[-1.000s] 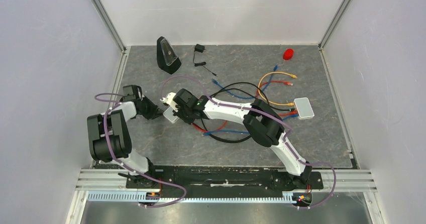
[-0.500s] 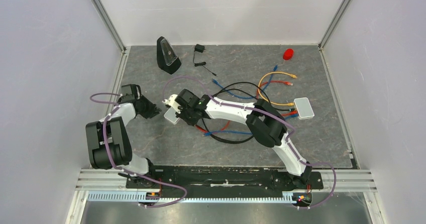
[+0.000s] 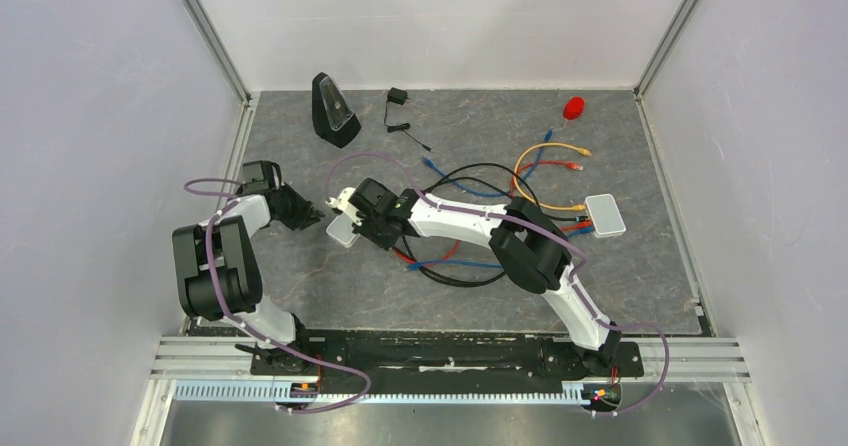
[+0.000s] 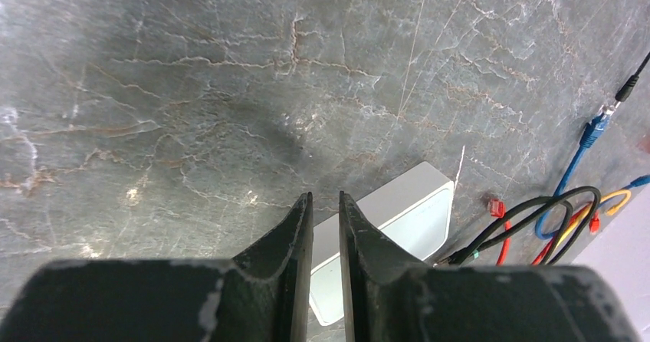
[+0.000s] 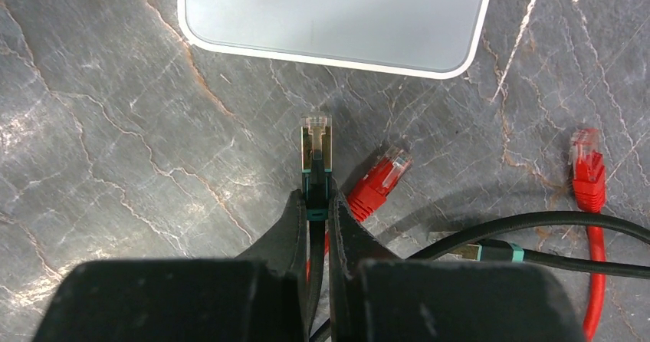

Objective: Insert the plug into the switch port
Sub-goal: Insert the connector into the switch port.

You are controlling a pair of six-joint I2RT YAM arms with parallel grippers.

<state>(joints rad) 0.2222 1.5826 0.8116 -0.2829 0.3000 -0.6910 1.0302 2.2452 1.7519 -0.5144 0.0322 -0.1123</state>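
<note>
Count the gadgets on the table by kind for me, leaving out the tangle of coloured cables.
Pale flat boxes: 2, one mid-left, one at the right
Black wedge-shaped device: 1
Small black adapter with its thin lead: 1
Red round object: 1
Total: 5

Two pale boxes point(image 3: 341, 232) point(image 3: 605, 215), one black wedge device point(image 3: 333, 109), one black adapter point(image 3: 397, 97), one red lump point(image 3: 573, 107) — cables point(image 3: 556, 148) tangled, count unclear.
</note>
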